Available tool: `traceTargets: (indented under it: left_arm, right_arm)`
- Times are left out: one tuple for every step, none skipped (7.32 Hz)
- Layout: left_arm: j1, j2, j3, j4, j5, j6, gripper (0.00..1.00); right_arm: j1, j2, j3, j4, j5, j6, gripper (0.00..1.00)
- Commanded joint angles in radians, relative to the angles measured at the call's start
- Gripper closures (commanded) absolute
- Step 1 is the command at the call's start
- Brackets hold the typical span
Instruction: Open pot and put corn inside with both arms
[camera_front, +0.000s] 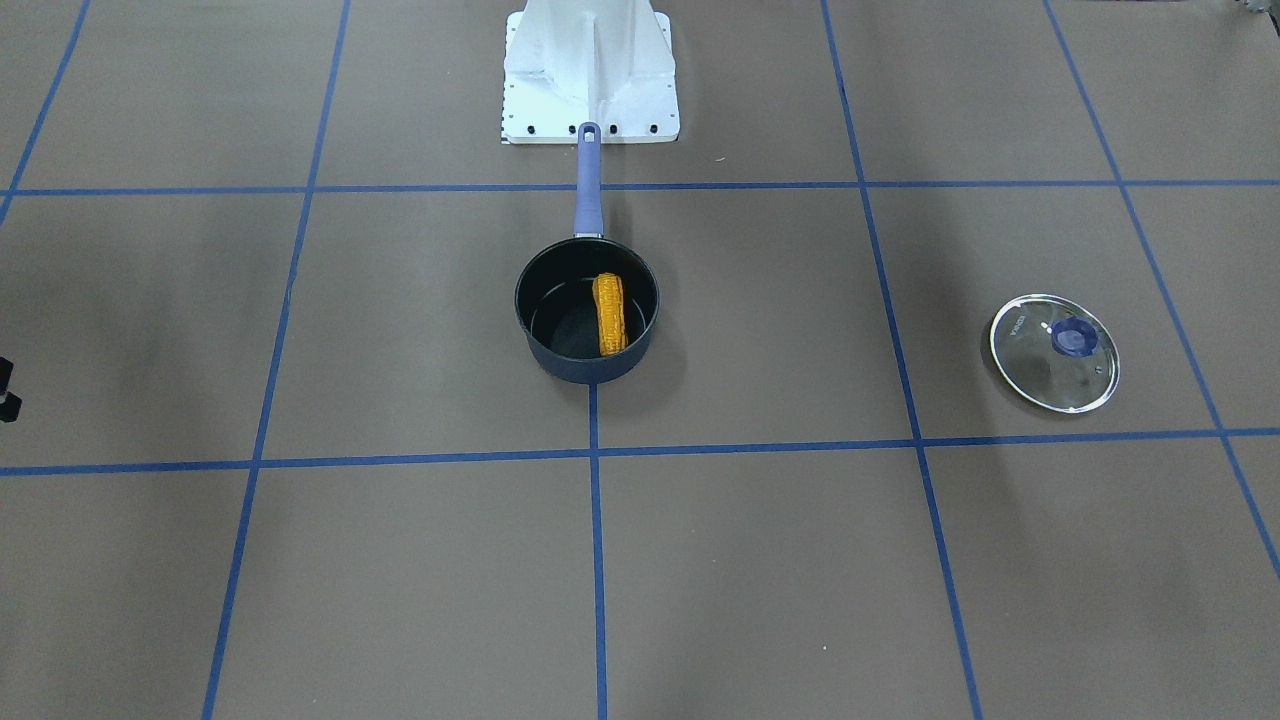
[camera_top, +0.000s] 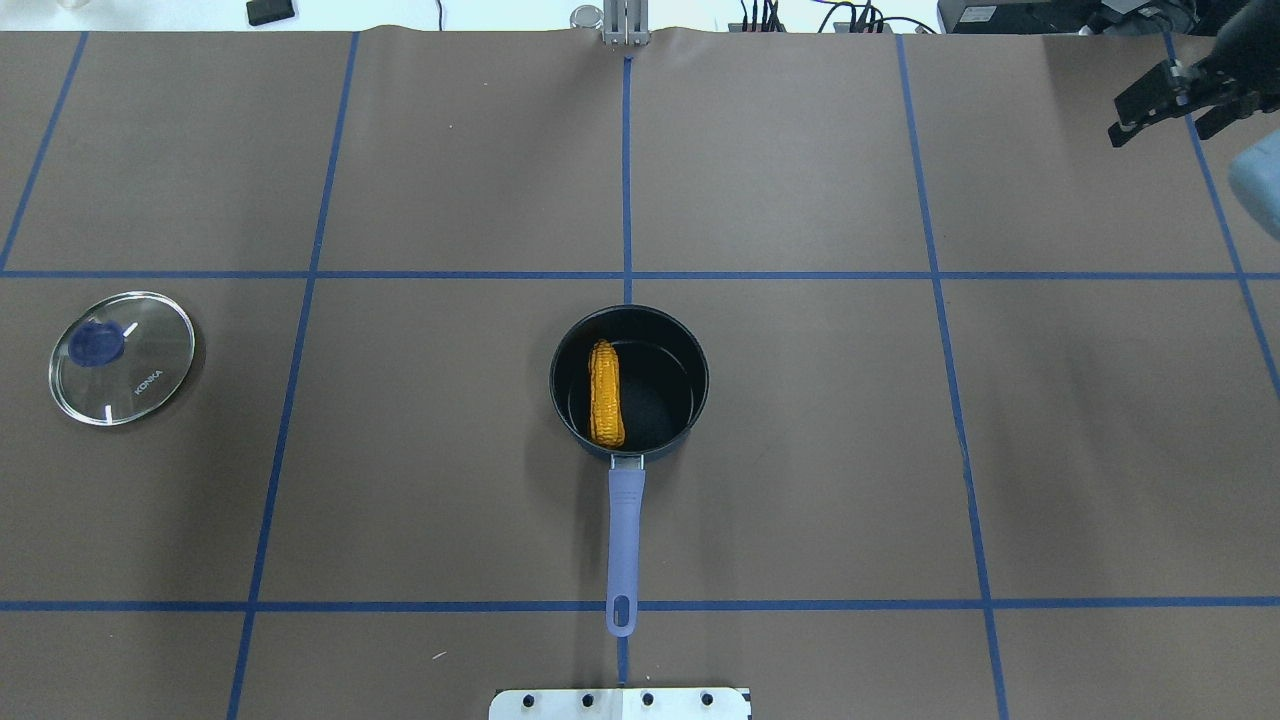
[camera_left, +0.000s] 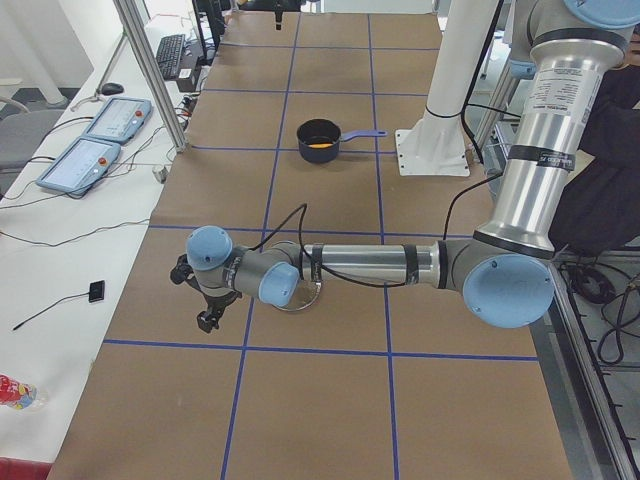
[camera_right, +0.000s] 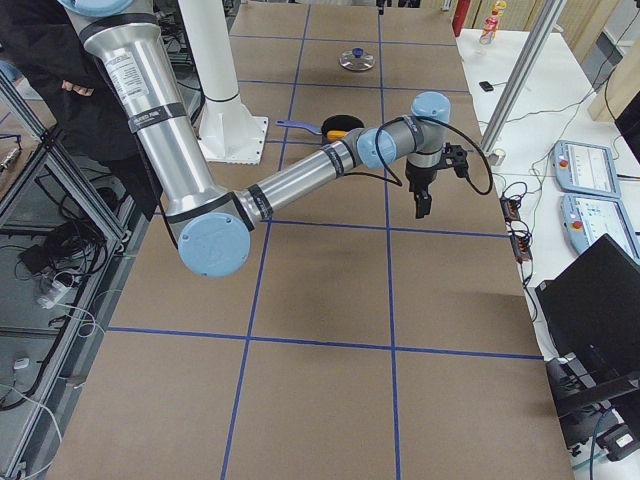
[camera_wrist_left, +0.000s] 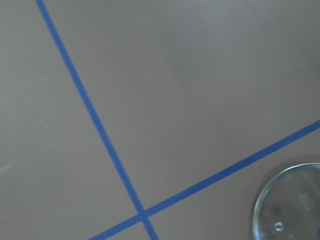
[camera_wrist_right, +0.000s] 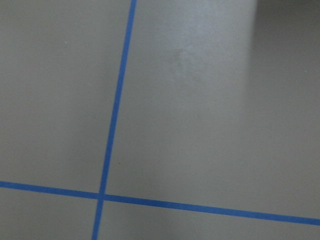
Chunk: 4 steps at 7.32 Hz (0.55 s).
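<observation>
The dark pot (camera_top: 700, 385) stands open at the table's middle, its purple handle (camera_top: 624, 530) pointing toward the robot base. The orange-yellow corn (camera_top: 605, 393) lies inside it, also seen in the front view (camera_front: 609, 315). The glass lid (camera_top: 122, 357) with a blue knob lies flat far on my left side, and its edge shows in the left wrist view (camera_wrist_left: 292, 205). My right gripper (camera_top: 1158, 128) is open and empty, high at the far right. My left gripper (camera_left: 205, 318) hangs beyond the lid; it is open.
The white base plate (camera_front: 590, 75) stands at the robot's edge behind the pot handle. Blue tape lines (camera_top: 626, 274) grid the brown table. Pendants (camera_left: 90, 150) and a metal post (camera_left: 150, 75) stand along the far edge.
</observation>
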Motion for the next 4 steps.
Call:
traceTargets:
  left_arm:
    - [-0.045, -0.023, 0.048, 0.001, -0.039, 0.025, 0.03]
    - [-0.056, -0.023, 0.06, -0.001, -0.04, 0.027, 0.03]
    - [-0.065, -0.023, 0.08, 0.001, -0.049, 0.027, 0.02]
    - [-0.09, -0.024, 0.105, -0.001, -0.07, 0.027, 0.03]
  right_arm:
    - [0.075, -0.091, -0.009, 0.001, 0.015, -0.103, 0.0]
    - [0.108, -0.102, -0.049, 0.001, 0.017, -0.15, 0.0]
    - [0.134, -0.103, -0.096, 0.001, 0.018, -0.182, 0.0]
    - [0.18, -0.097, -0.154, 0.001, 0.029, -0.249, 0.0]
